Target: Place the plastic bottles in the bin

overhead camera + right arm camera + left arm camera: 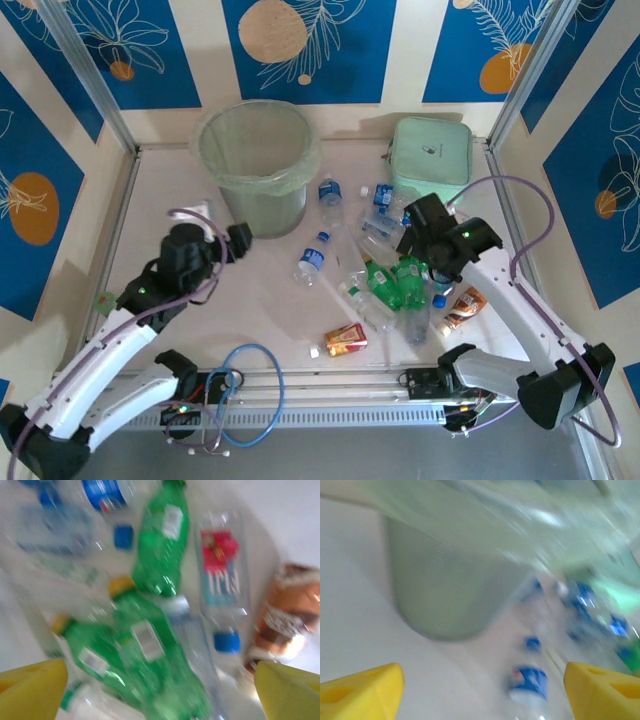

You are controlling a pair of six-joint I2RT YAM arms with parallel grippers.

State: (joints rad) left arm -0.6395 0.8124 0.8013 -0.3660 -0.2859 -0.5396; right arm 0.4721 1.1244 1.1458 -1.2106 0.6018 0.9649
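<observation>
Directly under the right tool (160, 689), whose yellow fingers (30, 687) stand wide apart and grasp nothing, lies the heap of plastic bottles (395, 285) at the right middle of the desk (260, 320). Nearest between the fingers is a green bottle (145, 650). It lies flat, with its yellow cap up-left and its body running down-right in the wrist view. Its long axis therefore crosses the line between the fingers at a slant rather than squarely, and a slight wrist turn would likely be needed before closing. The bin (255, 205) stands well apart, to the far left of this heap. The left tool (237, 240), likewise released and empty, is just beside its base. A lone blue-labelled bottle (312, 262) lies between the two arms, nearer the left one.
</observation>
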